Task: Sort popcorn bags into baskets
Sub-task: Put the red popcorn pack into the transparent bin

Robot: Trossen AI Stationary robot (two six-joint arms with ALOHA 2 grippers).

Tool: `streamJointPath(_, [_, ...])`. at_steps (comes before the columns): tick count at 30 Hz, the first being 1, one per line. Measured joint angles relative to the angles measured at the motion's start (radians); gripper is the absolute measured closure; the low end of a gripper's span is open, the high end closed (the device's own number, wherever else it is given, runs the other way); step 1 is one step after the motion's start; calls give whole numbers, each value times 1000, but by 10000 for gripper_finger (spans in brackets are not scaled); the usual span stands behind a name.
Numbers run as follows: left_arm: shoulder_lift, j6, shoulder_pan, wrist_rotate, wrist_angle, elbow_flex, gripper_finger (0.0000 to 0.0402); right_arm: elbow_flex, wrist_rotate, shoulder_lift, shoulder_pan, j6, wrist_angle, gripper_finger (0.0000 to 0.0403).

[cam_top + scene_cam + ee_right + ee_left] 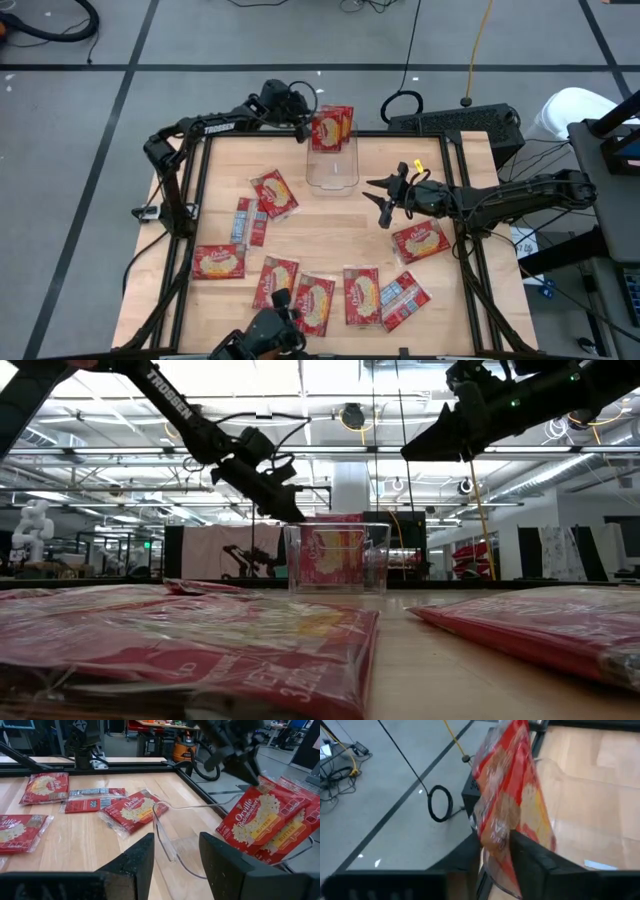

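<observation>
**Left gripper at the bin, right gripper waiting open**

A wooden table [340, 225] is lying under two dark arms. A clear plastic bin [332, 165] is standing near the table's far edge, in the middle. Red popcorn bags [331, 129] are leaning in its far end, sticking up over the rim and tilted.

The left gripper [303, 128] is hanging just beside those bags, at the bin's far left corner. In the left wrist view its fingers [540, 862] are sitting close on either side of a bag's [512, 805] edge; whether they are pinching it or have let go cannot be told.

The right gripper [385, 200] is hovering above the table to the right of the bin, apart from it, fingers spread and holding nothing.

Other bags are lying flat across the near half of the table: one [273, 193] just left of the bin, one [420, 241] below the right gripper, and several in a loose row [312, 300] along the near edge, some overlapping.
</observation>
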Motion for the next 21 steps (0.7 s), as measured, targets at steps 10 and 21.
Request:
streamJointPath(10, [0, -18, -22, 15, 57, -1, 394, 0, 0, 0, 2, -2, -2, 252])
streamJointPath(21, [-1, -13, -86, -65, 160, 0, 397, 0, 0, 0, 2, -3, -7, 252])
